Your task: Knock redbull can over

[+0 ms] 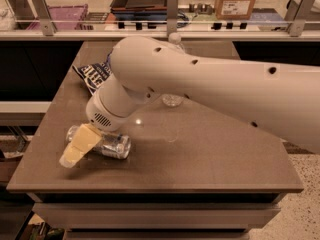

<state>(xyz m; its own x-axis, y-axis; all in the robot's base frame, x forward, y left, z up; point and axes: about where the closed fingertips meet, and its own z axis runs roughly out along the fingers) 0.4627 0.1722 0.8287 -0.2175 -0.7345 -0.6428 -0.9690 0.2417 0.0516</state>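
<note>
Your gripper point(76, 150) sits low, front-left of table point(215, 169), overlapping redbull can point(113, 145); can lies on its side; claw state: can't tell; chip bag point(95, 76) behind arm.

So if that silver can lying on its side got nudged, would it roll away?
Probably, yes: the redbull can lies on its round side on the flat table, so a sideways push would likely roll it. It is a slim metal drink can, so probably light and easy to dent. The gripper sits over one end and might block it.
</note>
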